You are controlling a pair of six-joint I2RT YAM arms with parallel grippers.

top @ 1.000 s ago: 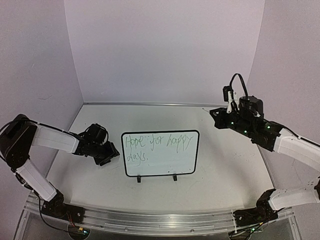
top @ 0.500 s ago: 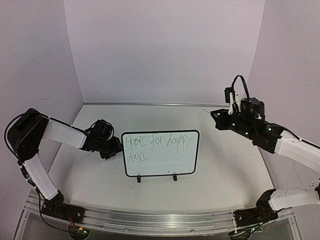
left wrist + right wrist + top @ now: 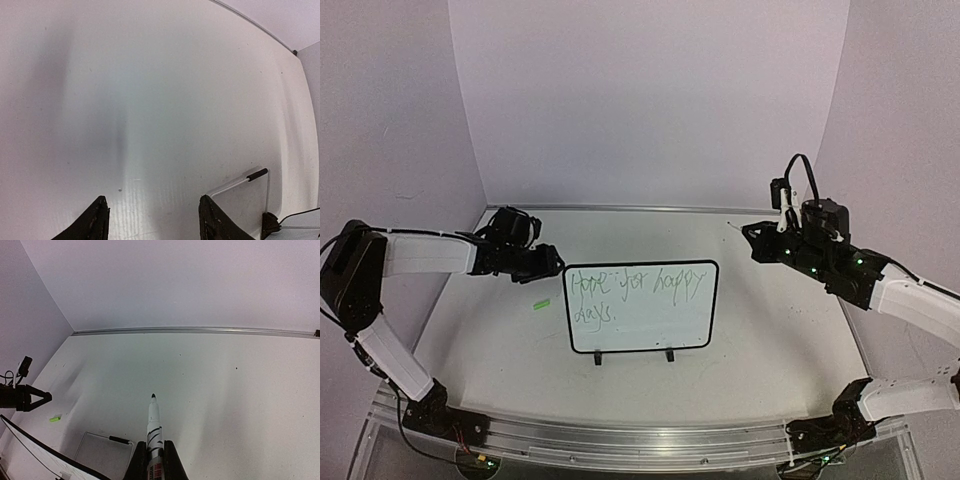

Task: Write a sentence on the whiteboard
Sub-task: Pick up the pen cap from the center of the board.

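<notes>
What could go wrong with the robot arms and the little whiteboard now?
The white marker, clamped in the right gripper, is uncapped; its tip might dry out. The open left gripper hangs beside the black-edged whiteboard; a bump might smear the light-green sentence or knock the small green piece.

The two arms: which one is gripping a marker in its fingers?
The right arm: its fingers are shut on a white marker. The left arm has its fingers open, holding nothing.

White table (image 3: 770, 330) with whiteboard (image 3: 650, 320), green piece (image 3: 541, 303)
</notes>
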